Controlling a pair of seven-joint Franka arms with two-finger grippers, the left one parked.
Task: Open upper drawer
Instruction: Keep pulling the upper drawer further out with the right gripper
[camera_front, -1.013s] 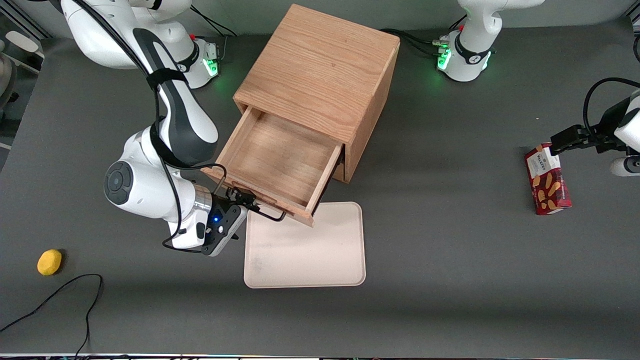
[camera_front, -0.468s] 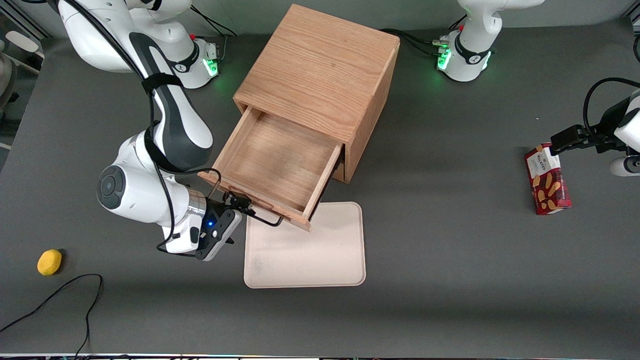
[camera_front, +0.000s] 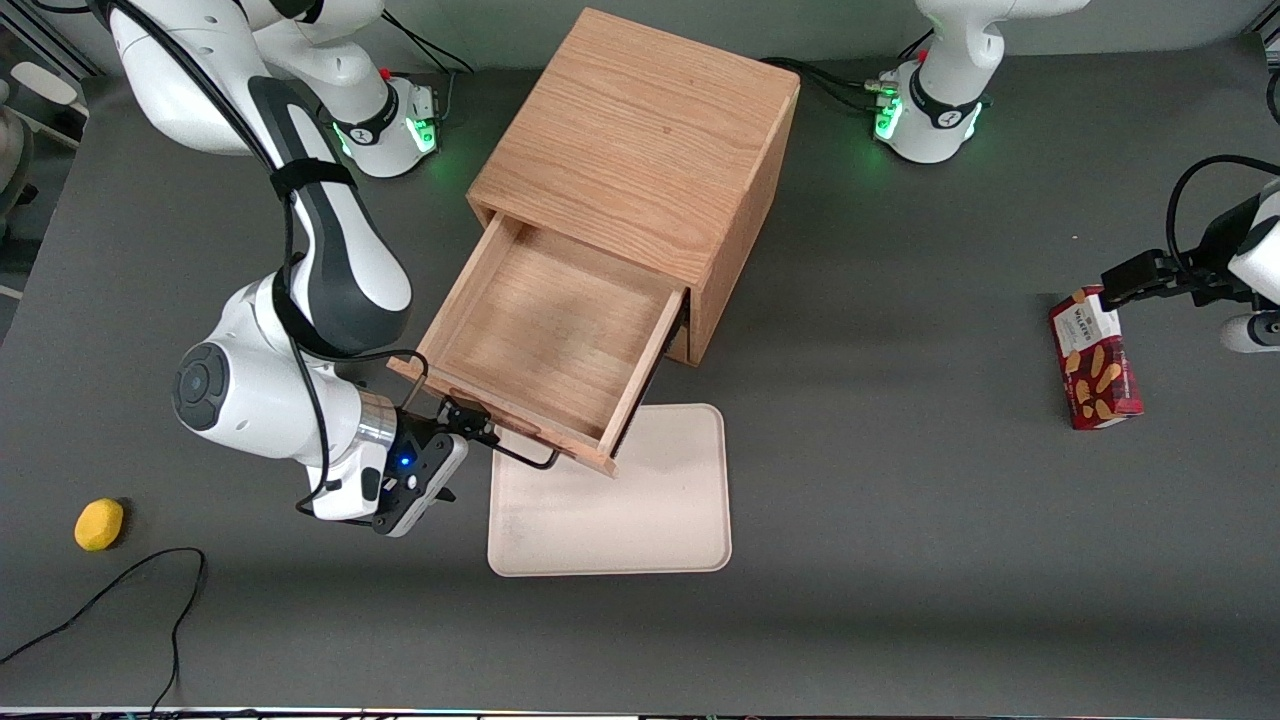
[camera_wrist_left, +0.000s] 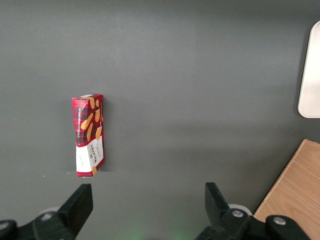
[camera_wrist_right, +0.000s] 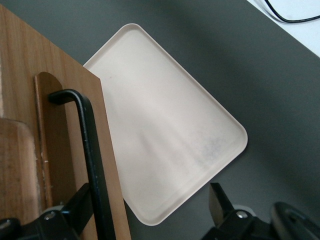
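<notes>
**A:** Starting at the working arm's end of the table (camera_front: 900, 560): a small yellow lump (camera_front: 98, 524) sits alone, and a loose black cable (camera_front: 120, 590) curls just nearer the front camera than it.

**B:** Next along, the gripper (camera_front: 470, 422) is at the front of the upper drawer (camera_front: 555, 335), right at the black bar handle (camera_front: 525, 455).

**A:** What's the claw doing?

**B:** The wrist camera settles it: the gripper (camera_wrist_right: 150, 200) has its fingers spread wide. The handle (camera_wrist_right: 87, 135) runs between them, close against one finger (camera_wrist_right: 80, 207), while the other finger (camera_wrist_right: 220, 202) stands well apart from it. It's spread around the bar, not clamped.

**A:** And the drawer itself?

**B:** It is pulled a long way out of the wooden cabinet (camera_front: 640, 140), with its bare wooden floor in plain sight and nothing inside. The drawer front (camera_wrist_right: 30, 60) hangs above the edge of the cream tray (camera_wrist_right: 165, 130).

**A:** The tray (camera_front: 640, 500) lies flat on the table, in front of the cabinet and nearer the front camera.

**B:** Toward the parked arm's end, well apart from everything else, a red biscuit box (camera_front: 1093, 372) lies flat. The parked wrist camera shows the same box (camera_wrist_left: 89, 135) on the grey tabletop.
</notes>
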